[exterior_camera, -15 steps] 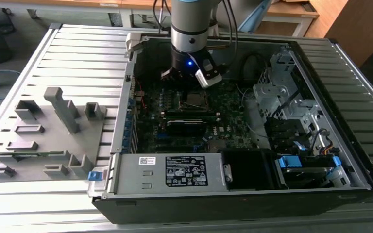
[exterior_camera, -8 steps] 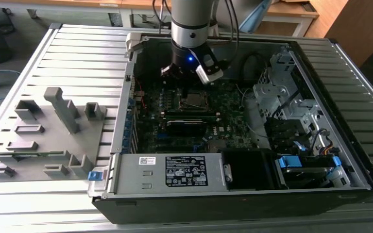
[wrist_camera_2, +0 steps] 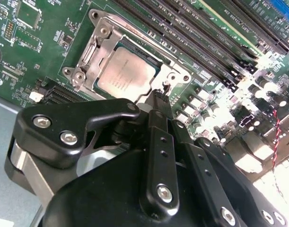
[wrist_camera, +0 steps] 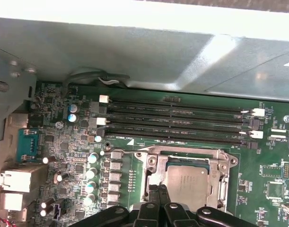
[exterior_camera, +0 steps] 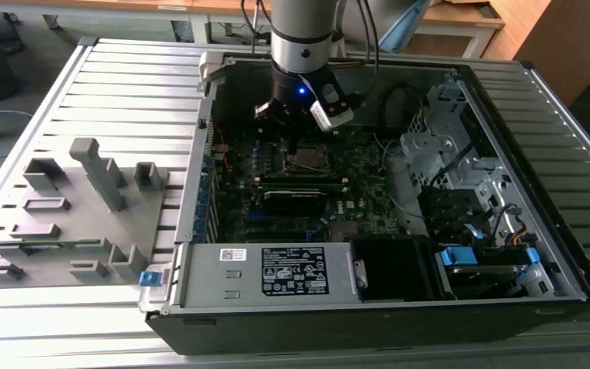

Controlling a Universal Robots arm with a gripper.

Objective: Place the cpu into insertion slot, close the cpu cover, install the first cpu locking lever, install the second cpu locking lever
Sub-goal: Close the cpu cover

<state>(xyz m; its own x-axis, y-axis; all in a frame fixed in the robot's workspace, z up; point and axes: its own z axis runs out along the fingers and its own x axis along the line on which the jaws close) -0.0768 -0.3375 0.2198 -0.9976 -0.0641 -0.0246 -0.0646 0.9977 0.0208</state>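
Black linkage of the gripper (wrist_camera_2: 158, 97) crowds the foreground in the second wrist view, its fingers (wrist_camera_2: 156, 142) drawn narrow, tips together, nothing visible between them. The tips hover at the rim of the cpu cover (wrist_camera_2: 89, 56), and whether they touch the metal cannot be told.

The cpu (wrist_camera_2: 127, 73) lies flat in the insertion slot (wrist_camera: 191, 162), its dull silver top showing through the cover's square window. The shiny frame lies down around the chip. In the first wrist view the closed tips of the gripper (wrist_camera: 158, 189) meet just beside one edge of the chip (wrist_camera: 188, 183), with four long black memory slots (wrist_camera: 177, 123) running parallel on the far side of the socket on the green motherboard (wrist_camera: 272, 189).

In the exterior view the arm (exterior_camera: 303, 38) drops from 12 o'clock into the open computer case (exterior_camera: 377, 327), and the gripper (exterior_camera: 293, 138) hangs directly above the socket, just above the centre of the picture. A long black module (exterior_camera: 295, 196) lies just toward 6 o'clock from the chip, and the grey power supply (exterior_camera: 274, 269) sits farther out at 6 o'clock. A metal drive cage (exterior_camera: 439, 146) stands at 3 o'clock. At 9 o'clock, on the exterior view's left, a grey fixture tray (exterior_camera: 70, 215) rests on the slatted table (exterior_camera: 120, 77), close beside the case.
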